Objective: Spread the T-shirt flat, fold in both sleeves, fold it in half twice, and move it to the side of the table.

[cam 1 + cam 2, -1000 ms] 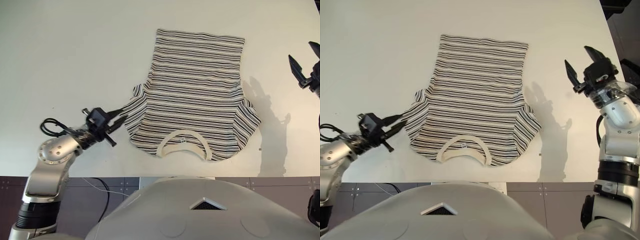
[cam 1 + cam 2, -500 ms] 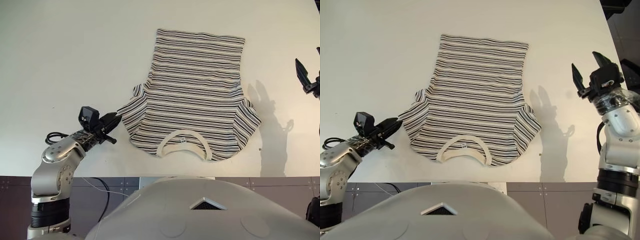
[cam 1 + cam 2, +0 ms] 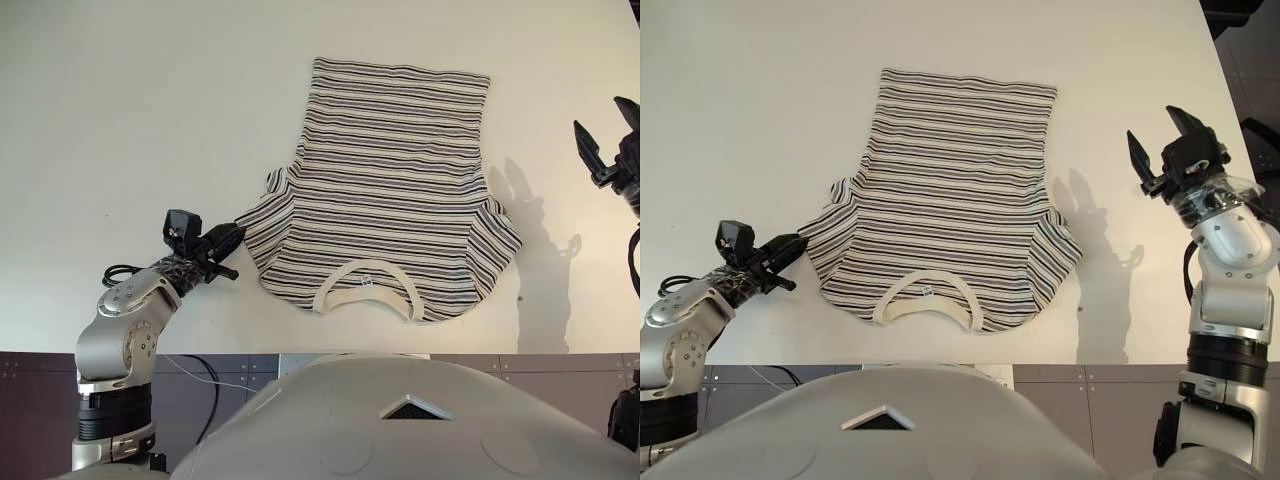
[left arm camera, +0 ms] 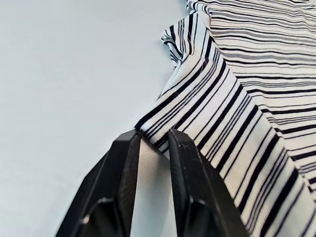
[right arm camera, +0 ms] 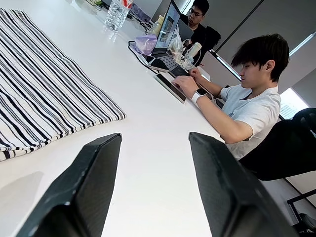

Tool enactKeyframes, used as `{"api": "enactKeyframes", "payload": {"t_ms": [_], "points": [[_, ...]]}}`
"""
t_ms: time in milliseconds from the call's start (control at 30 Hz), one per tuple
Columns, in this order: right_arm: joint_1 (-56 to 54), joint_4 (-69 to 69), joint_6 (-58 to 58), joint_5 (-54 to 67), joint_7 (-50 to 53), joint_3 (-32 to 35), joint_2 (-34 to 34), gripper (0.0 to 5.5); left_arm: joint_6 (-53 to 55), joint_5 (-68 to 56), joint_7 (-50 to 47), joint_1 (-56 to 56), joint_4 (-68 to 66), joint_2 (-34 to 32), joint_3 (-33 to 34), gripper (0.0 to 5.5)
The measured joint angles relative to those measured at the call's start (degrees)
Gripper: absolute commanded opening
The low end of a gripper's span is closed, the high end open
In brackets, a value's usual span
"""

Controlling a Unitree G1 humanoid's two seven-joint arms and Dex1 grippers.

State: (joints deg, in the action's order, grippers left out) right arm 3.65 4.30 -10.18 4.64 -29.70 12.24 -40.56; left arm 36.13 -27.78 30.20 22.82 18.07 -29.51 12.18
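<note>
Stripes ran smooth across the T-shirt (image 3: 385, 190), which lay on the white table (image 3: 150, 100) with its collar (image 3: 365, 290) nearest the robot and its hem (image 3: 400, 72) farthest. Both sleeves looked mostly laid out, angled away from the body, with only small folds near the armpits. At the cuff of the left sleeve (image 3: 262, 225) the left gripper (image 4: 153, 136) sat low, fingers only narrowly parted, tips right at the cloth's edge with nothing plainly between them. Closing from there, I reckoned, might catch a thin sliver that slips out, or pinch two layers and drag the whole shirt askew. The right gripper (image 3: 1162, 140) hung spread wide, well off to the shirt's right, too far to steady anything.
</note>
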Motion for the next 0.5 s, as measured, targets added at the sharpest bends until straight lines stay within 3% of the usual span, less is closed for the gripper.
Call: {"api": "enactKeyframes", "payload": {"t_ms": [367, 500], "points": [[0.01, -0.27, 0.35, -0.83, 0.34, -0.65, 1.18, 2.51, 2.84, -0.49, -0.44, -1.41, 0.03, -0.91, -0.38, 1.04], [0.01, -0.48, 0.38, -1.14, 0.55, -0.76, 1.65, 2.53, 2.66, -0.04, -0.50, -1.90, -0.46, -1.14, -0.45, 0.47]]}}
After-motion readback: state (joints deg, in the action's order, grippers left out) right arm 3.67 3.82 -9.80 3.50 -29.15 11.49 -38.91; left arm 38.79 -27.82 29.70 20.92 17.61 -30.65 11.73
